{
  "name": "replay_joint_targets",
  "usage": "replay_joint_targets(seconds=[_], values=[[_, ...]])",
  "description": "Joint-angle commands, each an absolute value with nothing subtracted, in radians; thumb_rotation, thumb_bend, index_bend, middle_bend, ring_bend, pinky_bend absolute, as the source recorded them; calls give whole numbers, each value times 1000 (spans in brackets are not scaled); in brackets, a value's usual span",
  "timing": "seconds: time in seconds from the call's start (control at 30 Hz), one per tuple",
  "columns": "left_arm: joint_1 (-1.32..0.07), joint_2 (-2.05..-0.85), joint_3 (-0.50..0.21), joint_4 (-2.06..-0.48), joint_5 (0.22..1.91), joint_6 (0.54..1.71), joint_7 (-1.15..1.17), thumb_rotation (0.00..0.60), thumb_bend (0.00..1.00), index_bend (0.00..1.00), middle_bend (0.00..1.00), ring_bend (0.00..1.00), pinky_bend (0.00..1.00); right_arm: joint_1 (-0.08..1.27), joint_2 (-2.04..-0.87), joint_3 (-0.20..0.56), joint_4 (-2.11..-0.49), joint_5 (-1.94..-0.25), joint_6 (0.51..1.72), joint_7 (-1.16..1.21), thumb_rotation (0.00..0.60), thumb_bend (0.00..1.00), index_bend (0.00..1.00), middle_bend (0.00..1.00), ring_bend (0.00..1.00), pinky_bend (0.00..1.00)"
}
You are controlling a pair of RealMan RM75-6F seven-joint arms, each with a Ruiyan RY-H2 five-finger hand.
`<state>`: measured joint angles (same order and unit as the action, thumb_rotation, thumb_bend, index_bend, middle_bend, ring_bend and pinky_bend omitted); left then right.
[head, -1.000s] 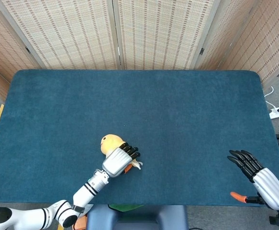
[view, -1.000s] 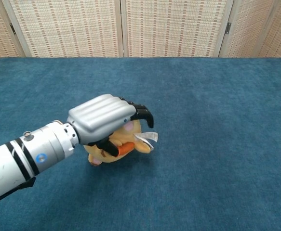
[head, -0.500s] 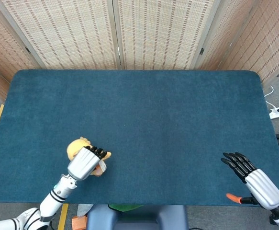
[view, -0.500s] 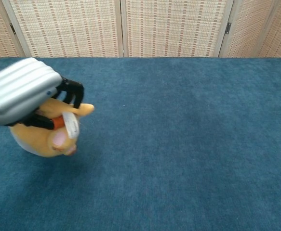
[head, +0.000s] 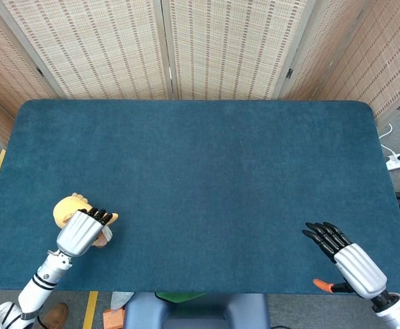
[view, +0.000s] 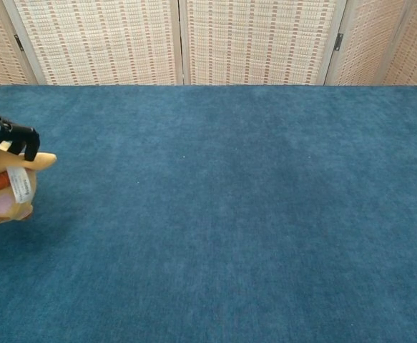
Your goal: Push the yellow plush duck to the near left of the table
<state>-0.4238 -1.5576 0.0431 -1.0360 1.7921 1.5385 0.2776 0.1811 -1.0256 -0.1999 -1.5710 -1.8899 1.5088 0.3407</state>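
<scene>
The yellow plush duck point(head: 69, 206) is held in the air near the table's front left corner, its round head poking out beyond my left hand point(head: 82, 231). That hand grips the duck with its dark fingers curled across the body. In the chest view the duck point(view: 1, 202) shows at the far left edge with a white tag, and only the fingertips of the left hand point(view: 11, 136) are in frame above it. My right hand point(head: 344, 253) hovers at the front right edge with fingers spread, holding nothing.
The blue felt table point(head: 206, 164) is ringed by woven folding screens point(head: 165, 48) at the back. The right hand's thumb is orange-tipped. A power strip point(head: 398, 161) sits on the floor to the right.
My left hand has lifted the duck and carried it leftward from the front middle to the front left of the table. The right hand has drifted slightly left along the front edge.
</scene>
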Motion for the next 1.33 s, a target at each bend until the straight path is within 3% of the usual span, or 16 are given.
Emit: replay_joint_targets(seconds=[0.03,0.07,0.13,0.2,0.23,0.3,0.37,0.47,0.83,0.97,1.07,1.2,1.33], values=[[-398,-1620,83,-851,1805,1537,204,600,587,626,715,681,958,180,-1027,-199,-1577,-1883,1500,333,600,51,0,0,0,0],[-390,-1626,89,-832,1797,1525,184,600,549,565,651,634,924,179,-1028,-197,-1579,-1880,1497,328,600,52,0,0,0,0],[-377,-1621,99,-837,1768,1477,153,600,444,279,389,413,762,178,-1029,-196,-1583,-1877,1494,322,600,55,0,0,0,0],[-373,-1590,110,-897,1732,1402,108,600,387,79,194,239,612,177,-1032,-195,-1585,-1875,1491,316,600,56,0,0,0,0],[-374,-1569,117,-937,1714,1361,80,600,357,22,100,146,515,177,-1032,-195,-1586,-1875,1489,314,600,56,0,0,0,0],[-383,-1509,130,-1044,1681,1285,16,600,307,0,12,34,368,176,-1033,-196,-1587,-1876,1488,311,600,57,0,0,0,0],[-387,-1458,133,-1136,1669,1268,-46,600,266,0,0,0,262,174,-1032,-196,-1588,-1876,1488,309,600,59,0,0,0,0],[-378,-1399,134,-1236,1673,1304,-135,600,247,0,0,0,197,171,-1031,-194,-1588,-1876,1492,306,600,64,0,0,0,0],[-297,-1222,147,-1476,1718,1502,-303,600,242,0,0,0,185,158,-1029,-188,-1586,-1884,1520,301,600,78,0,0,0,0],[-213,-1153,149,-1532,1674,1604,-345,600,241,0,0,0,186,142,-1035,-172,-1583,-1862,1543,283,600,78,0,0,0,0],[-123,-1147,111,-1534,1589,1716,-348,600,248,0,0,0,183,122,-1048,-148,-1586,-1826,1564,241,600,77,0,0,0,0],[-69,-1135,67,-1544,1498,1756,-199,600,253,0,0,0,159,92,-1070,-105,-1599,-1753,1588,152,600,77,0,0,0,0],[-64,-1129,54,-1575,1447,1698,-92,600,253,0,0,0,157,76,-1083,-80,-1617,-1717,1598,103,600,80,0,0,0,0]])
